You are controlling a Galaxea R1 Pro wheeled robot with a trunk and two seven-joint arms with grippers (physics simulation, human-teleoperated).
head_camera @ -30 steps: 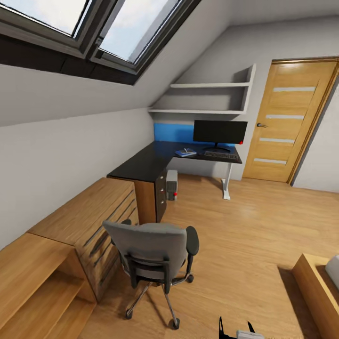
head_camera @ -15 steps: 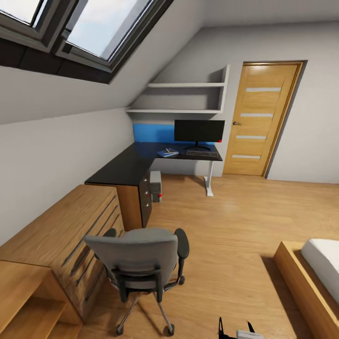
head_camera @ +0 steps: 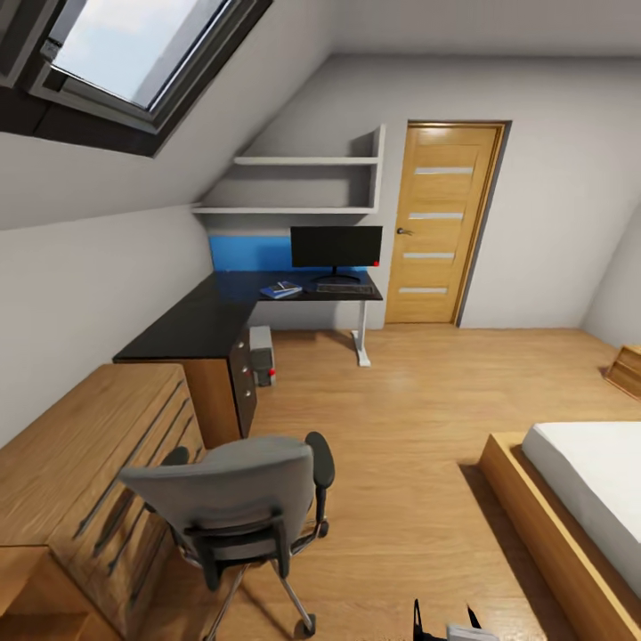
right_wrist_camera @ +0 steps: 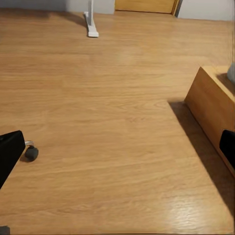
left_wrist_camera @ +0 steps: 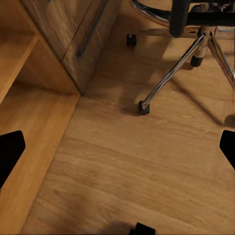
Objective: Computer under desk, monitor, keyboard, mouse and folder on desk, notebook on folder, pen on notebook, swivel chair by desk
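Our view has swung right, grey padded swivel chair [head_camera: 239,516] nearer the frame's left, bare wood floor [head_camera: 418,445] open toward the black-topped desk [head_camera: 223,307] — both our grippers' [left_wrist_camera: 117,147] [right_wrist_camera: 117,147] fingers spread apart, empty.

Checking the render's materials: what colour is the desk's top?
Black, a glossy dark top on the desk, best seen in the head view.

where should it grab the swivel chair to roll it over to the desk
Probably the top edge of the backrest of the swivel chair, approached from behind. The chair's back faces the robot, with its seat toward the desk, and the padded grey backrest gives a wide edge to pinch. The black armrest is an alternative.
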